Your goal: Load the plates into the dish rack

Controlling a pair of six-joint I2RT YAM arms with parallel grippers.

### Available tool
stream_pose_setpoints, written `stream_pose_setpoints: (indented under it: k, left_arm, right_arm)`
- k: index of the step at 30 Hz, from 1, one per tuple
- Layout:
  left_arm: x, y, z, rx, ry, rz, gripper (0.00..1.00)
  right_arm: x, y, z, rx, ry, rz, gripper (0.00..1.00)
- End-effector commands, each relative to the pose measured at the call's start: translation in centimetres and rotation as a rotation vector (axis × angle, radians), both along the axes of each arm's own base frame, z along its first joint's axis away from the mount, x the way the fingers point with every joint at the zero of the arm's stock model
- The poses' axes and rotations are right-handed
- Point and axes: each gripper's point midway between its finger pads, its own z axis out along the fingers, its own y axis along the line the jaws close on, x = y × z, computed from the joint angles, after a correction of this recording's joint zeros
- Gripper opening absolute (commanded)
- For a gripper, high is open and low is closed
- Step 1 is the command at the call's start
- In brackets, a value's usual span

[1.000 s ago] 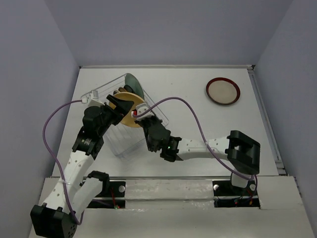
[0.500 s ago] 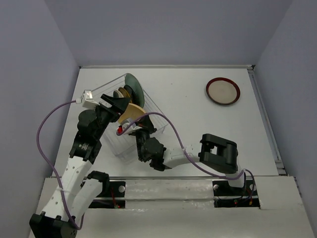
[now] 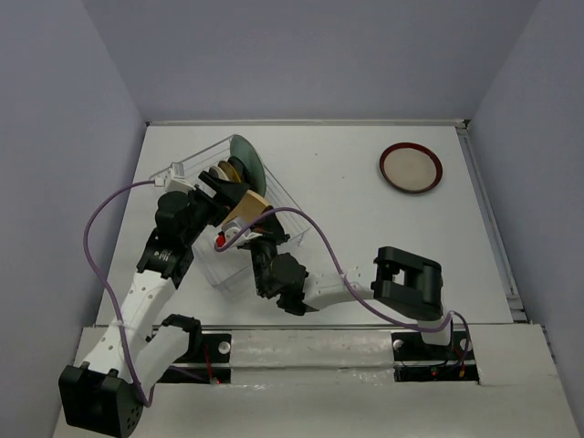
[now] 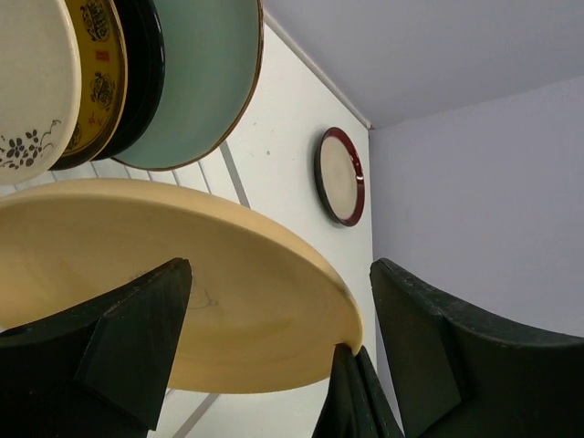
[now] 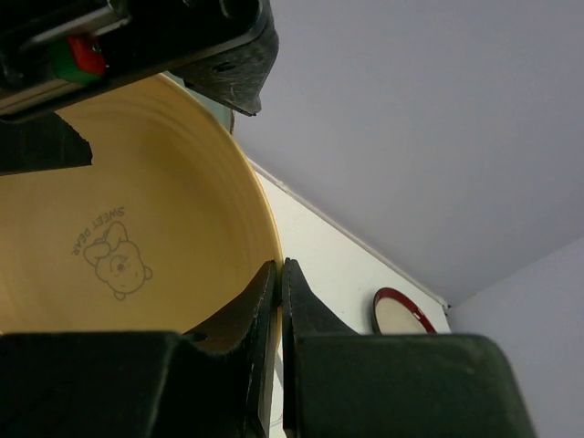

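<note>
White surface (image 3: 347, 192), grey walls. Six plates, one dish rack (image 3: 228, 269), two pincers. Rack at left holds four plates on edge: cream plate (image 4: 32, 82) with dark flower sprig, yellow patterned plate (image 4: 96, 82), black plate (image 4: 141, 73), mint-green plate (image 4: 201, 82) with brown rim. Fifth, orange-yellow plate (image 4: 228, 301) with bear print, tilted over rack, just beside those four. Left pincer (image 4: 281, 274) spread wide astride it; right pincer (image 5: 279, 266) pressed together on its rim. Red-rimmed beige plate (image 3: 411, 168) flat on surface, far right, well apart.

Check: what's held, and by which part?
Right gripper pinches the orange-yellow plate at its rim. Left gripper is open, straddling that plate, no grip.
</note>
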Motion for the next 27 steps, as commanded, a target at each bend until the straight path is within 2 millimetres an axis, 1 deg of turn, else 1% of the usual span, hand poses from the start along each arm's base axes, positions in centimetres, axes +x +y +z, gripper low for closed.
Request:
stream_pose_setpoints:
  k: [1, 2, 4, 5, 7, 9, 10, 12, 14, 15, 17, 18, 20, 21, 23, 25, 26, 27]
  left_arm:
    - [-0.2, 0.0, 2.3, -0.027, -0.076, -0.011, 0.89]
    - [-0.2, -0.1, 2.6, -0.029, -0.083, -0.011, 0.89]
    - [0.6, -0.1, 3.0, -0.023, -0.086, -0.003, 0.88]
    - [1.1, -0.1, 3.1, -0.024, -0.088, 0.003, 0.88]
    - [1.5, -0.2, 3.7, -0.041, -0.103, 0.007, 0.85]
    - [1.9, -0.2, 4.1, -0.051, -0.121, 0.014, 0.83]
    - [2.1, -0.1, 4.0, -0.044, -0.121, 0.017, 0.81]
    - [2.2, 0.0, 3.9, -0.033, -0.122, 0.020, 0.76]
    - [2.0, 0.2, 3.4, -0.012, -0.125, 0.023, 0.64]
    - [2.0, 0.2, 3.5, -0.010, -0.129, 0.026, 0.49]
    - [1.7, 0.5, 3.8, -0.001, -0.145, 0.033, 0.37]
    - [1.6, 0.6, 3.9, 0.003, -0.150, 0.036, 0.23]
    - [1.5, 0.8, 4.1, 0.013, -0.159, 0.037, 0.09]
    - [1.4, 0.9, 4.3, 0.015, -0.164, 0.040, 0.05]
    - [1.1, 0.9, 4.8, 0.020, -0.184, 0.039, 0.05]
    - [0.9, 1.2, 5.0, 0.028, -0.191, 0.047, 0.05]
    - [0.6, 1.4, 5.2, 0.030, -0.200, 0.051, 0.05]
    - [0.5, 1.7, 5.3, 0.038, -0.205, 0.061, 0.05]
  right_arm:
    - [-1.6, -2.3, 6.3, 0.427, -0.145, 0.048, 0.07]
    - [-1.6, -2.3, 6.3, 0.428, -0.143, 0.050, 0.07]
    - [-2.6, -1.6, 6.7, 0.432, -0.159, 0.103, 0.07]
    - [-2.7, -1.3, 6.9, 0.424, -0.177, 0.125, 0.07]
    - [-3.8, -0.4, 6.9, 0.409, -0.186, 0.169, 0.07]
    - [-3.9, -0.1, 6.8, 0.386, -0.200, 0.184, 0.07]
    - [-4.4, 0.3, 6.6, 0.378, -0.199, 0.196, 0.07]
    - [-4.4, 0.5, 6.6, 0.364, -0.206, 0.197, 0.07]
    - [-4.5, 0.7, 6.7, 0.349, -0.217, 0.207, 0.07]
    - [-4.5, 0.7, 6.7, 0.350, -0.219, 0.208, 0.07]
    - [-4.5, 0.7, 6.8, 0.350, -0.222, 0.210, 0.07]
    - [-4.5, 0.7, 7.0, 0.352, -0.223, 0.209, 0.07]
    - [-4.5, 0.6, 7.1, 0.353, -0.224, 0.207, 0.07]
    - [-4.5, 0.5, 7.1, 0.355, -0.223, 0.205, 0.07]
    - [-4.5, 0.4, 7.1, 0.357, -0.219, 0.201, 0.07]
    - [-4.5, 0.0, 7.3, 0.370, -0.213, 0.198, 0.07]
    - [-4.4, -0.2, 7.3, 0.378, -0.207, 0.194, 0.09]
    - [-4.5, -0.6, 7.6, 0.397, -0.203, 0.190, 0.16]
